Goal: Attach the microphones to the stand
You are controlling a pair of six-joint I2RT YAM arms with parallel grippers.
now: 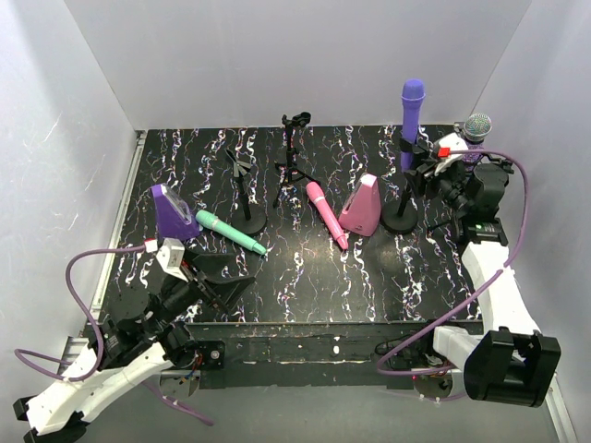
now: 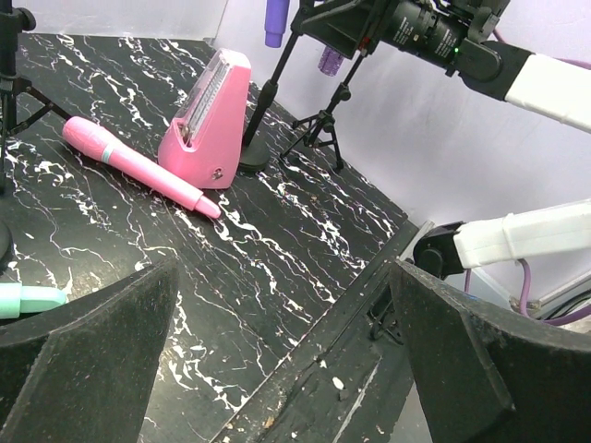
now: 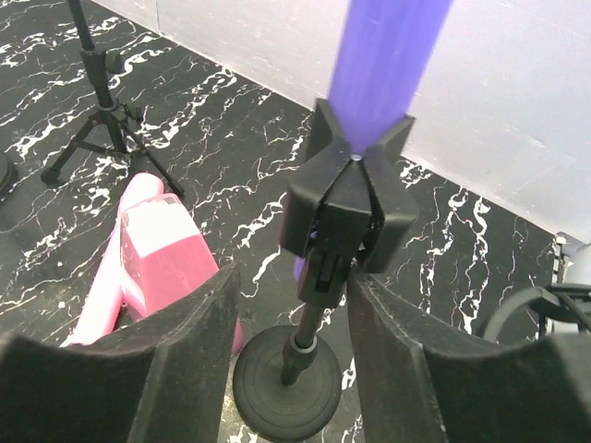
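At two o'clock on the table, the plain purple microphone [image 1: 413, 109] stands upright in the clip [image 3: 349, 208] of the round-base stand [image 1: 399, 221]. Our right gripper [image 3: 291, 286] straddles that clip just below the handle, its jaws parted and pinching nothing. We judge this microphone seated and the hand free of it. The glittery microphone [image 1: 477, 125] rises behind the right arm at about the same hour; we cannot tell how it is mounted. Two lie flat: the pink microphone [image 1: 326, 214] near the middle, just beside the pink wedge block [image 1: 362, 208], and the mint green microphone [image 1: 229, 233] at nine o'clock. Our left gripper [image 2: 282, 277] hovers wide open and empty at eight o'clock. Next we would draw the right hand straight back without nudging the pole, then fetch the pink microphone for the bare tripod stand [image 1: 294, 175] at twelve o'clock.
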